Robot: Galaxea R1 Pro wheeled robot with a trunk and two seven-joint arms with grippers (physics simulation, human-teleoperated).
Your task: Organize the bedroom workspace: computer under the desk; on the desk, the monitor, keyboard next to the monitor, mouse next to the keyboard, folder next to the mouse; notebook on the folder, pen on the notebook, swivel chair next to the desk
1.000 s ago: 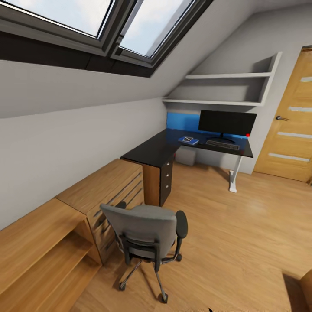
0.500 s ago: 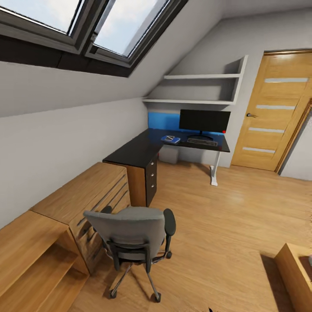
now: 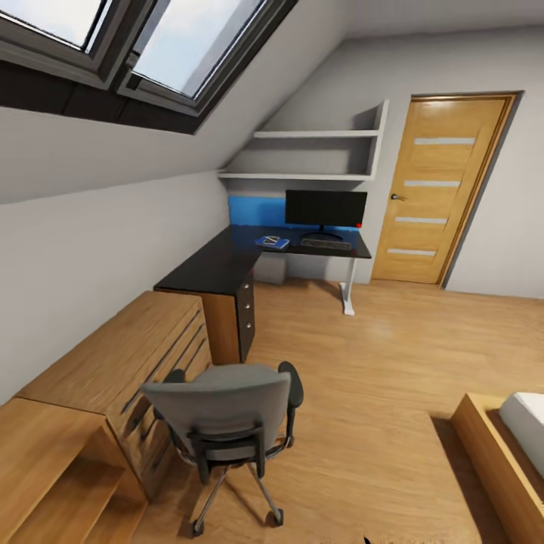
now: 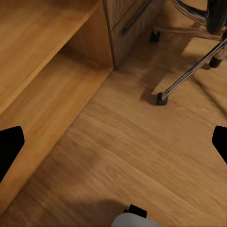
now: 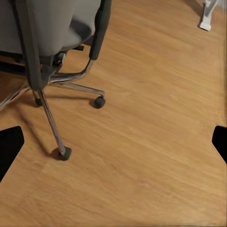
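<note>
Head view showed the swivel chair point(image 3: 227, 423) near the cabinets point(image 3: 113, 378), well apart from the counter point(image 3: 219, 264) carrying monitor point(image 3: 326, 208), keyboard point(image 3: 326, 243) and folder point(image 3: 272, 242). Both arms' fingers point(image 4: 10, 149) point(image 5: 9, 149) stood apart over the floor point(image 5: 156, 132).

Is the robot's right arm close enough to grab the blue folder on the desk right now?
Probably not. The blue folder lies on the desk at the far end of the room, beside the monitor. The swivel chair and a long stretch of wooden floor lie between, so the robot would likely need to drive closer.
</note>
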